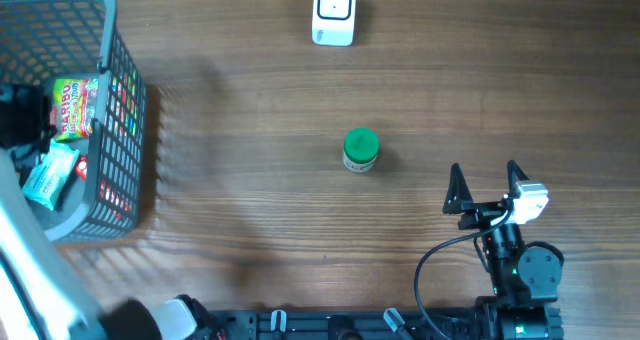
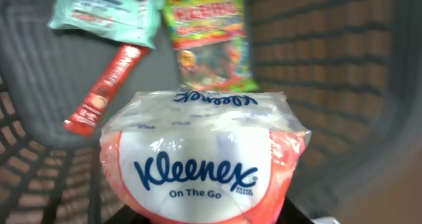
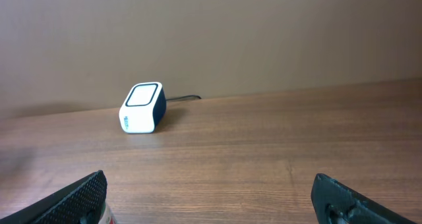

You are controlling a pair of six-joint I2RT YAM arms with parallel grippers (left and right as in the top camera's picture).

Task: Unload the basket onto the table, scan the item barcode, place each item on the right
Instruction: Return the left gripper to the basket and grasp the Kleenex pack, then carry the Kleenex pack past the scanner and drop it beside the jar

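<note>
A Kleenex tissue pack (image 2: pixel 204 165), white with an orange-pink border, fills the lower middle of the left wrist view. My left gripper (image 2: pixel 211 217) is shut on it, with a dark jaw showing at each lower side of the pack. In the overhead view this gripper (image 1: pixel 22 120) is inside the grey basket (image 1: pixel 122 130) at the far left. The white barcode scanner (image 1: pixel 334 12) stands at the table's far edge, and also shows in the right wrist view (image 3: pixel 142 107). My right gripper (image 1: pixel 487 185) rests open near the front right, with nothing between its fingers (image 3: pixel 86 194).
A Haribo sweets bag (image 2: pixel 211 43), a teal packet (image 2: pixel 109 13) and a red stick pack (image 2: pixel 105 89) lie in the basket. A green-lidded jar (image 1: pixel 361 150) stands mid-table, just left of and beyond my right gripper.
</note>
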